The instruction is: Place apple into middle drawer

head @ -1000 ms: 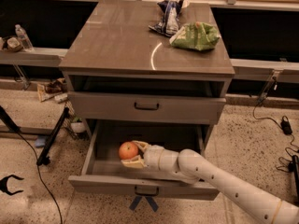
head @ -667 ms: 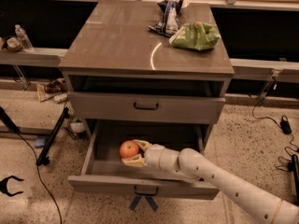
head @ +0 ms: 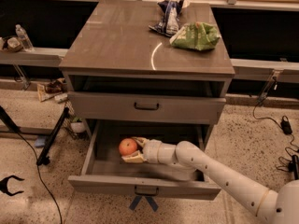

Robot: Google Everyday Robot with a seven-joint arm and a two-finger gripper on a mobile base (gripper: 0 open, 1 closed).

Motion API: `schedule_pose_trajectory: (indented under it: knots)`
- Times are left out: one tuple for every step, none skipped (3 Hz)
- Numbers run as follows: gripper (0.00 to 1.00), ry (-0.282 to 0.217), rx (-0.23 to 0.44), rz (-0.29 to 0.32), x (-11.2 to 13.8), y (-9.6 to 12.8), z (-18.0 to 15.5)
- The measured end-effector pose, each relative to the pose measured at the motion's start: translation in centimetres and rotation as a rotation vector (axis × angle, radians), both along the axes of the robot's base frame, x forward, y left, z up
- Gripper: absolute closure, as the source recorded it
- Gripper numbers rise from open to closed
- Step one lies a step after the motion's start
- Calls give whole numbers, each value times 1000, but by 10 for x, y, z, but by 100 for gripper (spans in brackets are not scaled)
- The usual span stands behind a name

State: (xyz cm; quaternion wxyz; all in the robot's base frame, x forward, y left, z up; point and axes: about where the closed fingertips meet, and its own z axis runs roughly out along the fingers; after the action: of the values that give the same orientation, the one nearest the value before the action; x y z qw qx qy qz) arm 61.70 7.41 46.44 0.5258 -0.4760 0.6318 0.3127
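From where I stand, the small round red-orange apple (head: 127,147) is down inside the open middle drawer (head: 91,149), a wide shallow grey wood-look tray pulled well out of the cabinet. It lies in the left half, nearer the back than the front. The white arm reaches in from the right. Its gripper (head: 130,149) has the apple between two pale fingers (head: 134,159), one behind and one in front, and as far as I can see they are closed onto the fruit. So the apple is at the fingertips, left of the wrist, and the arm's long line runs right to left across the drawer. I cannot tell whether the apple touches the drawer floor or hangs just over it. To my eye, what remains is letting go and drawing back to the right.

Above is a closed grey drawer front (head: 187,109) with a dark bar handle. On the grey cabinet surface (head: 121,45), a crumpled green snack bag (head: 196,35) lies just beside a dark blue packet (head: 167,17) at the back right. The speckled floor (head: 243,139) carries black cables (head: 279,123) on the right, and a clear water bottle (head: 23,37) stands on a ledge to the left.
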Motion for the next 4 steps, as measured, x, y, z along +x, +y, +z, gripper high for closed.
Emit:
schedule_pose_trajectory:
  knots:
    - [100, -32, 0, 33, 16, 6, -10]
    - [88, -64, 1, 46, 26, 15, -24]
    - [64, -76, -3, 71, 30, 26, -40]
    - [33, -76, -12, 96, 29, 36, -54]
